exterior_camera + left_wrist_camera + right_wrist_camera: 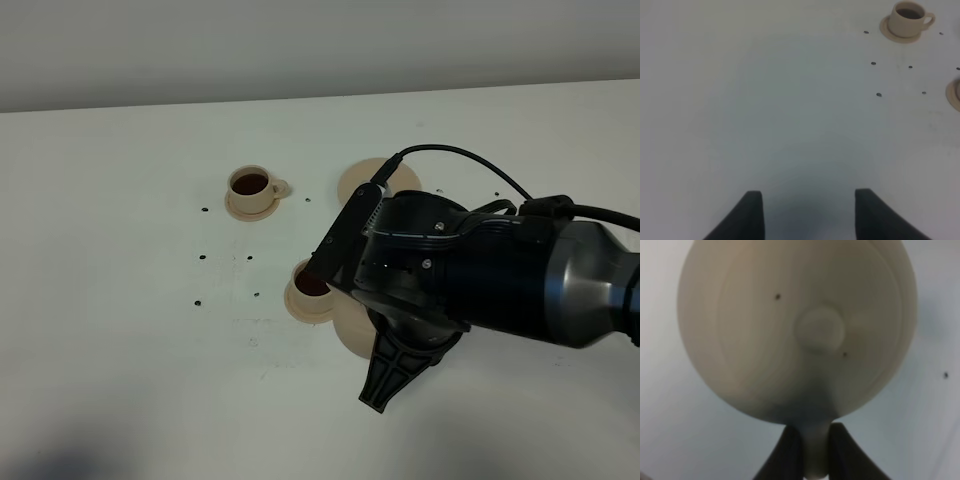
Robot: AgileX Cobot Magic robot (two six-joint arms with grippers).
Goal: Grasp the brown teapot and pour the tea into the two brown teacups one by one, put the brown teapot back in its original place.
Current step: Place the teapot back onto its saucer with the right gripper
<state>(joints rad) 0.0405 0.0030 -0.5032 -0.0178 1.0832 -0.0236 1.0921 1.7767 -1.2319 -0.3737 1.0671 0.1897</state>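
The brown teapot (795, 330) fills the right wrist view from above, its lid knob in the middle. My right gripper (814, 452) is shut on its loop handle. In the high view the right arm covers most of the teapot; only a tan edge (350, 332) shows just right of the near teacup (312, 284). That cup holds dark tea on its saucer. The far teacup (251, 185) also holds dark tea; it shows in the left wrist view (907, 19) too. The wide saucer (362, 180) lies behind the arm, partly hidden. My left gripper (807, 220) is open and empty over bare table.
The white table (120, 300) carries small dark dots (203, 257) around the cups. The right arm's black body (480, 270) spans the right half of the high view. A cup saucer's edge (954, 95) shows in the left wrist view.
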